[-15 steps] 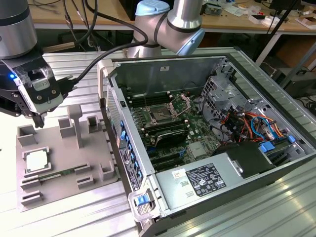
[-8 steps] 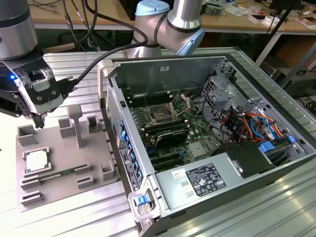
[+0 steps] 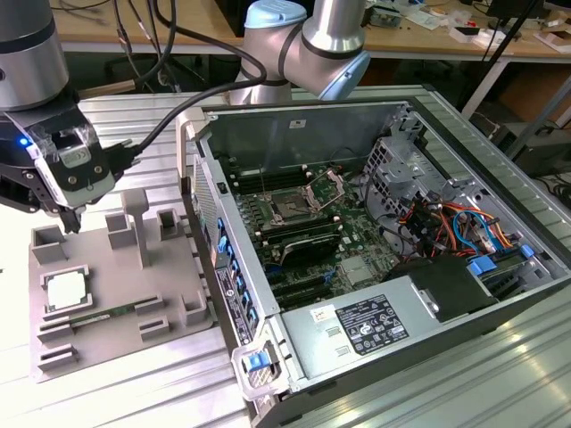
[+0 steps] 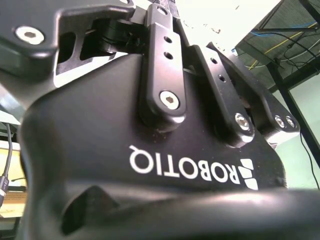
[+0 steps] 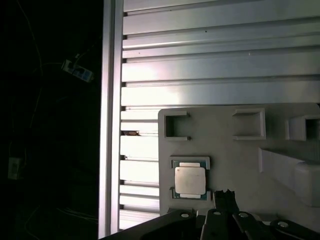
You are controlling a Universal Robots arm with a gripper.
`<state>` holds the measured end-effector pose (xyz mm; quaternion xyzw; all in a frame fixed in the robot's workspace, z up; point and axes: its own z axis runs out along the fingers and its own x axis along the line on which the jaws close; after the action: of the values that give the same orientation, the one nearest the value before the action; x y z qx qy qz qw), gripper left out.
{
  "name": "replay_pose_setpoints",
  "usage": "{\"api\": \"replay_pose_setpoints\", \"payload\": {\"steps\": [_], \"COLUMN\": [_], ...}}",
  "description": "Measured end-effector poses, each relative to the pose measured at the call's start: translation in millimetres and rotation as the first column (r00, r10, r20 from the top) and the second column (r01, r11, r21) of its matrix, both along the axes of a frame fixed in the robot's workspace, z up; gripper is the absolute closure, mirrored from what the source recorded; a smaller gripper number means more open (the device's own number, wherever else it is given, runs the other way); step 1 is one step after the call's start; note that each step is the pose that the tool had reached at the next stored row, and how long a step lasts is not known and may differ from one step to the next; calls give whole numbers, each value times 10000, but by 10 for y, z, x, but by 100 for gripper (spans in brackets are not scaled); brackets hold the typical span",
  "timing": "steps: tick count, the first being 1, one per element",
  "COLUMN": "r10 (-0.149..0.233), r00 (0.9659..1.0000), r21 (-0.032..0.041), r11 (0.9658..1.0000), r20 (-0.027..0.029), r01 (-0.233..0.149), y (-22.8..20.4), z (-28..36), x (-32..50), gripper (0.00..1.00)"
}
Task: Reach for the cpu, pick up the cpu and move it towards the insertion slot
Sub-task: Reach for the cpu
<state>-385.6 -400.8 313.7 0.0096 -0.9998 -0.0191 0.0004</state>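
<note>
Early in the reach. Hangs the black robot gripper (image 3: 71,217) above the grey plastic tray (image 3: 111,281) at the exterior view's left, apart from the small silvery square cpu (image 3: 67,291) lying unlifted in its recess. Cannot tell whether released or clenched. Leaves pick-up and carry to the dark square insertion slot (image 3: 290,209), far right, undone.

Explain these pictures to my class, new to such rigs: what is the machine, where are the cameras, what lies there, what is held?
One robot arm ends in a gripper. The exterior view, from off the arm, shows a metal table bearing a grey plastic tray and an open computer case. The cpu lies in a tray recess, not held; the gripper hangs over the tray. The insertion slot sits on the motherboard inside the case. Both wrist cameras ride on the arm: the first wrist view looks down on the cpu, the second wrist view at the gripper's black body.
</note>
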Motion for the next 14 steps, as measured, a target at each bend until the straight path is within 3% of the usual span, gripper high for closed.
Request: {"api": "replay_pose_setpoints", "payload": {"steps": [14], "r10": [0], "r00": [10000], "r21": [0], "r11": [10000], "r20": [0], "r01": [0], "y": [0], "z": [-30], "x": [0], "gripper": [89]}}
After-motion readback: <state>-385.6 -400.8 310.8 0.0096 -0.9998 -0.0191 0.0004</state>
